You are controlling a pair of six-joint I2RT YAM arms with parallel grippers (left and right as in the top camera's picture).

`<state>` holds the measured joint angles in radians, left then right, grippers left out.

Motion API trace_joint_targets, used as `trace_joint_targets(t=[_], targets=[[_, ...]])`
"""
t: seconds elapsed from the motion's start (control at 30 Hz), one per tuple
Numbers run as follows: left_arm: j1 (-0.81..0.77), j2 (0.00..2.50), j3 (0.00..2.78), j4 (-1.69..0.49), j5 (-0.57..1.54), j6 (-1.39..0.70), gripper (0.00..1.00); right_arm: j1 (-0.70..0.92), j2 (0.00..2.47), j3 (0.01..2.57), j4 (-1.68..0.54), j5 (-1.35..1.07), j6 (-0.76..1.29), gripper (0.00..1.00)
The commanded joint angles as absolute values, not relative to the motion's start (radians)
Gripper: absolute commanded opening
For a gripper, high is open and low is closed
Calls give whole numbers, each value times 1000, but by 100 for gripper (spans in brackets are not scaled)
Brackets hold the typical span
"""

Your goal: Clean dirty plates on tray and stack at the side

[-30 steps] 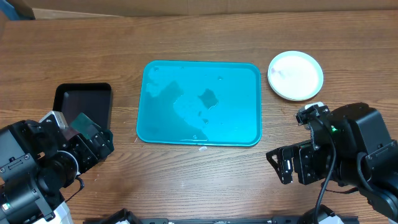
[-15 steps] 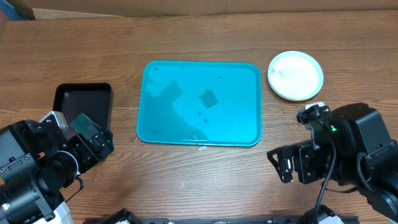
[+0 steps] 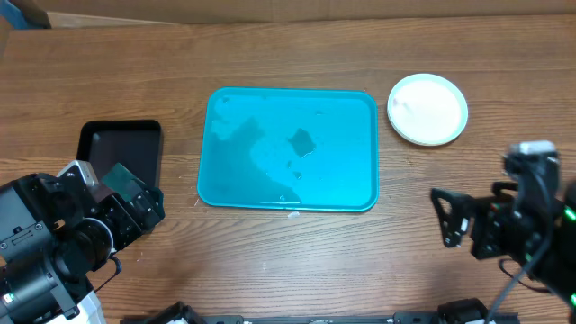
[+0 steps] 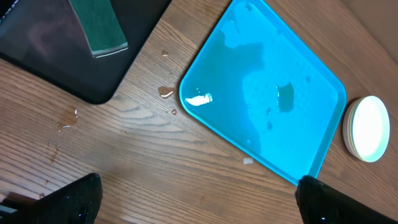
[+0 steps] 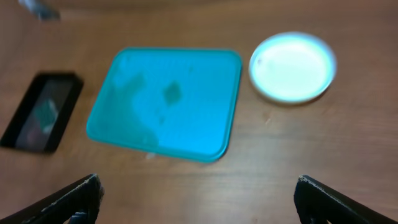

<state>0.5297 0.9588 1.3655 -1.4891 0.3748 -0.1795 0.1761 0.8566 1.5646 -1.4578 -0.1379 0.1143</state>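
The teal-blue tray (image 3: 236,171) lies mid-table with no plates on it, only wet patches and a few dark specks. The plates (image 3: 427,109) sit in one pile on the wood just right of the tray's far corner; only a white top shows. My left gripper (image 3: 144,202) is open and empty at the front left, beside the black tray. My right gripper (image 3: 447,221) is open and empty at the front right, apart from the plates. The left wrist view shows the tray (image 4: 249,56) and plates (image 4: 367,129) beyond the open fingers (image 4: 199,202). The right wrist view, blurred, shows the tray (image 5: 205,74), plates (image 5: 292,67) and open fingers (image 5: 199,199).
A smaller black tray (image 3: 108,142) stands left of the teal tray, holding a green sponge (image 4: 99,28). Water drops (image 4: 165,92) lie on the wood between the two trays. A small white scrap (image 3: 293,214) lies by the teal tray's front edge.
My right arm has pulled away to the right, its gripper moving from near the tray's front right corner towards the table's right edge. The left arm, tray and plates have not moved.
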Motion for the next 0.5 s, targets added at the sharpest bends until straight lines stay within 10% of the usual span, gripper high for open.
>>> trace_joint_targets(t=[0.0,0.47], targets=[[527,960,1360,-1486,385,-164,100,112,784,1505,-1415,-136,47,100],[527,960,1360,-1486,385,-164,100,95,325,670,-743,-245,26,100]])
